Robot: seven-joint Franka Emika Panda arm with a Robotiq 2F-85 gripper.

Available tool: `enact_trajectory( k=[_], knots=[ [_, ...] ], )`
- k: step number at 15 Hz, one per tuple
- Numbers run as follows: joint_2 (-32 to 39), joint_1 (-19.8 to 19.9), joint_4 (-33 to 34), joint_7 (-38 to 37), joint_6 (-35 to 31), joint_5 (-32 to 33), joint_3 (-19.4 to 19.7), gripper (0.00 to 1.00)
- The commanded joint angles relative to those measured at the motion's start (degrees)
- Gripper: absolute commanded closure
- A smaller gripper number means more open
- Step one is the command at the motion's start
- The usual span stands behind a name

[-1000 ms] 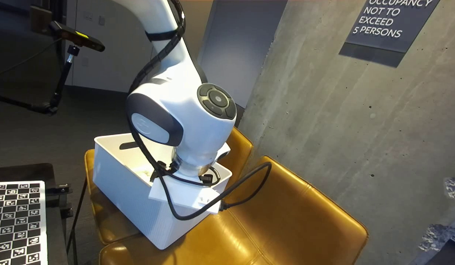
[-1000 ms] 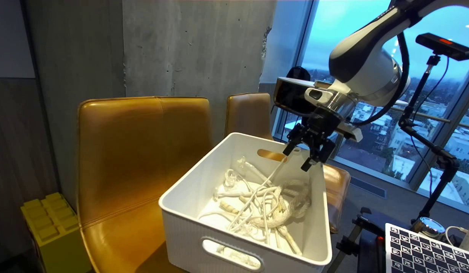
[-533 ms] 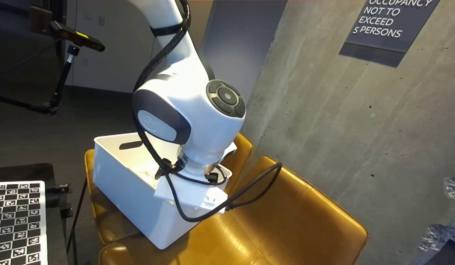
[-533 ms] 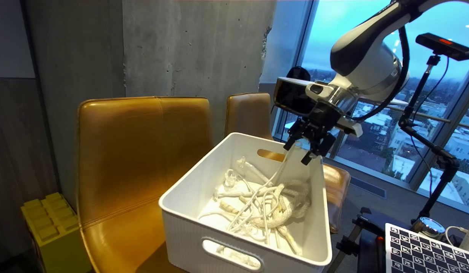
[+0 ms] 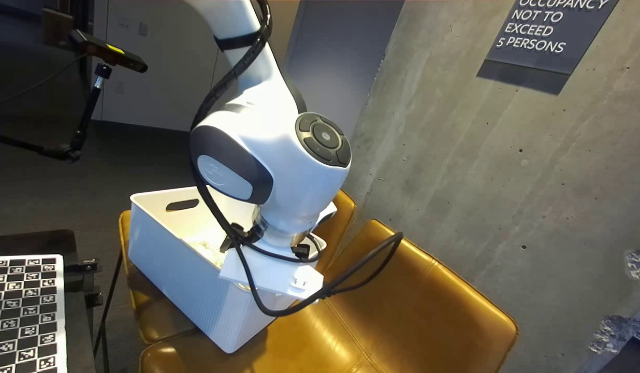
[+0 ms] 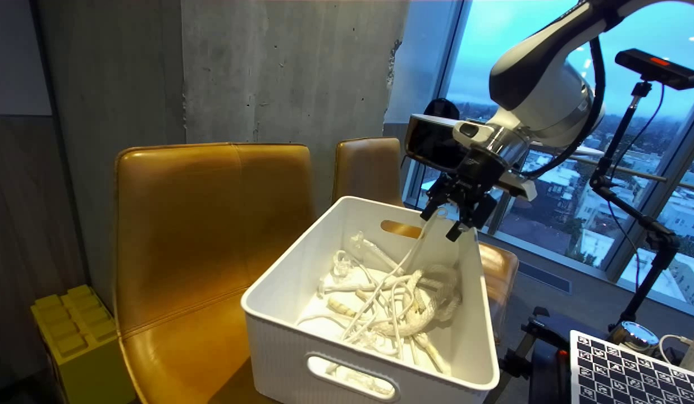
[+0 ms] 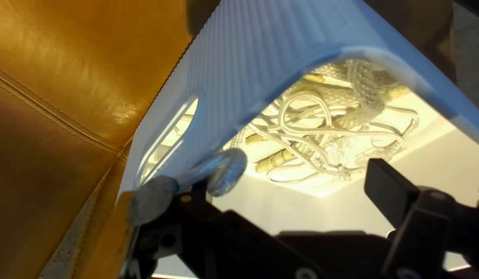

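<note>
Black gripper [image 6: 440,224], one: fingers [image 7: 390,190] spread well apart, pinching nothing we can see. Beside one finger, pale cord [image 7: 228,172], one length: slung over the rim of a white plastic bin [image 7: 239,69], its end blurred; contact with the finger we cannot tell.

Handling, as we judge it: set the fingers square across the cord, clear of the rim, and close slowly — slick cord may roll on a curved edge, and the slack below may snag its neighbours.

Bin: ribbed outside, smooth within, corners rounded. Contents: thick rope [image 7: 365,91], coarsely braided; thinner cords [image 7: 352,133], smooth, looped and crossing; wrapped ends [image 7: 274,161], tan, straight, stiff-looking.

Beyond: leather chairs [image 5: 403,300], tan, seams stitched, the bin set on their seats; patterned board [image 6: 633,370], flat, black and white; concrete wall [image 6: 291,73] — grey, pitted.
</note>
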State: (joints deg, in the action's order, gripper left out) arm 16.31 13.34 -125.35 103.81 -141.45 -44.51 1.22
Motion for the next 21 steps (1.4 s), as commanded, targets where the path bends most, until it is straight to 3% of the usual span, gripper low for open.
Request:
enact_trajectory(
  k=[1,6,10,21],
  knots=[
    [-1.0,0.9,2.1,-1.3,3.5,-0.1,1.0,0.00],
    [-2.5,1.5,4.9,-3.8,8.1,0.0,2.4,0.00],
    [-5.1,0.9,0.0,-1.5,7.8,-0.1,2.8,0.00],
    [-14.9,-1.0,-2.3,-5.3,12.3,1.9,3.8,0.00]
  ],
)
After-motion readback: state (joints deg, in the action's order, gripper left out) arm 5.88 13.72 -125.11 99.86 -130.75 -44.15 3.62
